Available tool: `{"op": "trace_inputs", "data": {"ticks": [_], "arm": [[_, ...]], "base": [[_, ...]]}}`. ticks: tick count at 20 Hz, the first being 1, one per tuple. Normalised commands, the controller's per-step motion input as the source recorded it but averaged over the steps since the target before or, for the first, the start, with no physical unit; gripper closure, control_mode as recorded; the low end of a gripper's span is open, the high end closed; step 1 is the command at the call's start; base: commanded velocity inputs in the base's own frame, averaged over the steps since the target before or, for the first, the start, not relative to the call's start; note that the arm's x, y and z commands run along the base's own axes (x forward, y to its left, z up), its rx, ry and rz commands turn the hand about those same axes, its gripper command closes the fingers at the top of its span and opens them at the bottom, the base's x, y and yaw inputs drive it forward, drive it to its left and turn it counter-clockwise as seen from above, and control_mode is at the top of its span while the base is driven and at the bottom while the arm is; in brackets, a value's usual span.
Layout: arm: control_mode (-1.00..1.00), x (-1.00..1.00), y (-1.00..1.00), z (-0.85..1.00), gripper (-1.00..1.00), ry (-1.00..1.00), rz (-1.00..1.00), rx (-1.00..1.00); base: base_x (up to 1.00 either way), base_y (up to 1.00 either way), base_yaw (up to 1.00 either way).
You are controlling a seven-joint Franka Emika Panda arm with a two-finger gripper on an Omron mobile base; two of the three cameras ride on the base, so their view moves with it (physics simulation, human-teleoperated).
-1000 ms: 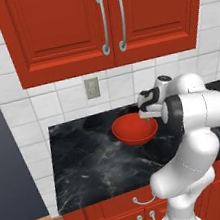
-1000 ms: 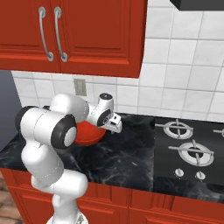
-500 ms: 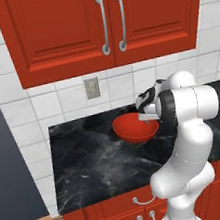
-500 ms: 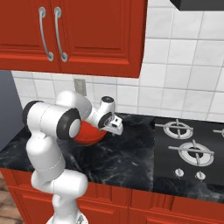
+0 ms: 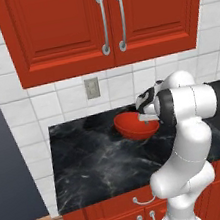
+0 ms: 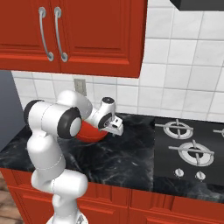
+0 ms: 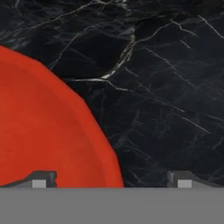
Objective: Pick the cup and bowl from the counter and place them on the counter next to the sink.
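The red bowl (image 5: pixel 131 125) sits on the black marble counter (image 5: pixel 95 160) near the back wall. My gripper (image 5: pixel 149 117) hangs open just above the bowl's right rim. In the hand view the bowl (image 7: pixel 43 131) takes up the left side, and the gripper (image 7: pixel 111 180) straddles its rim, with one fingertip (image 7: pixel 43 178) over the bowl and the other fingertip (image 7: pixel 181 178) over bare counter (image 7: pixel 166 87). From the right base view the gripper (image 6: pixel 114 127) sits at the right edge of the bowl (image 6: pixel 89 132). The cup and the sink are out of view.
A black gas stovetop (image 6: pixel 188 148) with burners lies right of the bowl. Red wall cabinets (image 5: pixel 102 22) hang above, and a wall outlet (image 5: pixel 91 87) sits on the tiled backsplash. The counter ends at its left edge (image 5: pixel 54 172).
The arm has folded closer and the hand has sunk slightly toward the bowl's rim. The jaws stay open and the bowl has tipped, its left side lifted.
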Motion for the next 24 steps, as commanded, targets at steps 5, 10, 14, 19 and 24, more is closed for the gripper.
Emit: {"op": "trace_inputs", "data": {"ticks": [5, 10, 14, 19, 24], "arm": [[-1.0, -0.1, 0.0, 0.04, -1.0, 0.0, 0.0, 0.0], [-1.0, -0.12, 0.08, 0.02, -1.0, 0.0, 0.0, 0.13], [-1.0, -0.14, 0.1, 0.0, -1.0, 0.0, 0.0, 0.17], [-1.0, -0.04, 0.1, 0.0, -1.0, 0.0, 0.0, 0.07], [-1.0, 0.0, 0.02, 0.0, 1.0, 0.0, 0.0, 0.0]], "base": [[0.0, 0.0, 0.0], [0.0, 0.0, 0.0], [0.0, 0.0, 0.0], [0.0, 0.0, 0.0], [0.0, 0.0, 0.0]]}}
